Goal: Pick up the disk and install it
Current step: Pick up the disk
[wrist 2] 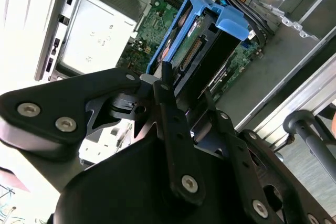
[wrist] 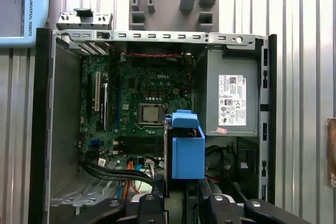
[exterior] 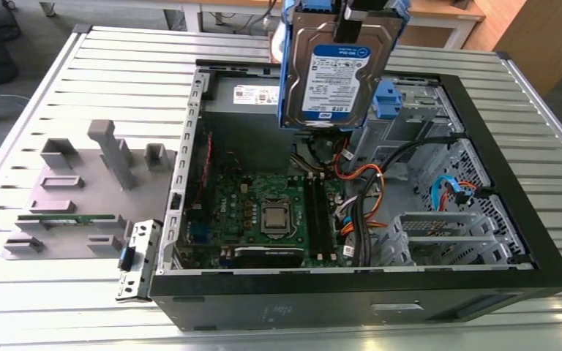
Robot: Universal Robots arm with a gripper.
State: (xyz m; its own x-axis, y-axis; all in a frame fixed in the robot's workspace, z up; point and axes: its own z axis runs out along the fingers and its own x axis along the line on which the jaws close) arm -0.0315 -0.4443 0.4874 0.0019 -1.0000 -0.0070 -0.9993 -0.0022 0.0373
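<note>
On the metal table [exterior: 115, 66], the gripper [wrist 2: 186, 85] is pinching the disk [exterior: 335, 73] tight, holding it above the open case [exterior: 359, 285], not yet in.

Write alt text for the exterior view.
The end effector holds the disk upright, label facing the camera, above an open computer case. The case lies on a slatted metal table, with a grey fixture to the exterior view's left.
</note>
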